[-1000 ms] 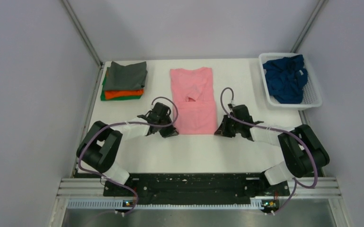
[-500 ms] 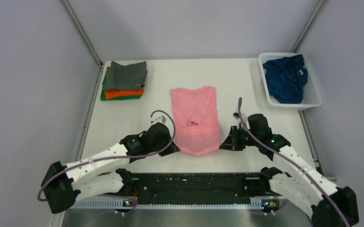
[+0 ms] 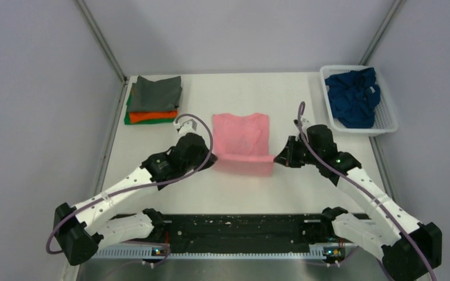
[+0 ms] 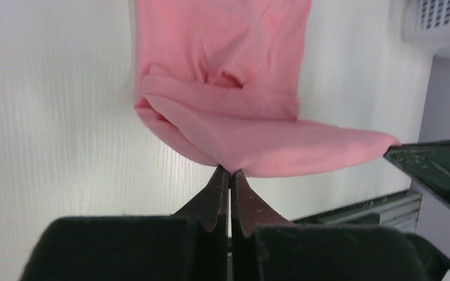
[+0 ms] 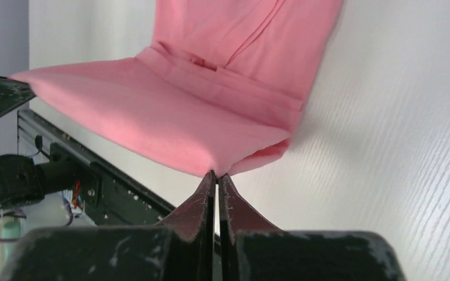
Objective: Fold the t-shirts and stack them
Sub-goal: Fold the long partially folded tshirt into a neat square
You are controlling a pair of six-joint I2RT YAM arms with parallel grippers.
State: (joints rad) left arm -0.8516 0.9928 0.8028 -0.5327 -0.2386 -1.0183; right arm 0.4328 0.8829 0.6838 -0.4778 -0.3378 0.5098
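The pink t-shirt (image 3: 243, 137) lies mid-table, its near hem lifted and held over its near half. My left gripper (image 3: 212, 157) is shut on the hem's left corner, seen in the left wrist view (image 4: 230, 170). My right gripper (image 3: 275, 158) is shut on the right corner, seen in the right wrist view (image 5: 215, 174). The lifted pink cloth (image 4: 281, 143) hangs taut between both grippers above the table (image 5: 169, 126). A folded stack at the back left has the dark grey shirt (image 3: 156, 92) on top, over orange (image 3: 151, 116) and green (image 3: 130, 119). The navy blue shirt (image 3: 354, 96) lies crumpled in the basket.
The white lattice basket (image 3: 390, 120) stands at the back right by the wall; its corner shows in the left wrist view (image 4: 439, 23). The black rail (image 3: 234, 225) runs along the near edge. Grey walls close in both sides.
Both grippers took hold of the pink shirt's near hem, pulled it toward the rail and lifted it, and have now carried it away from the rail over the shirt.
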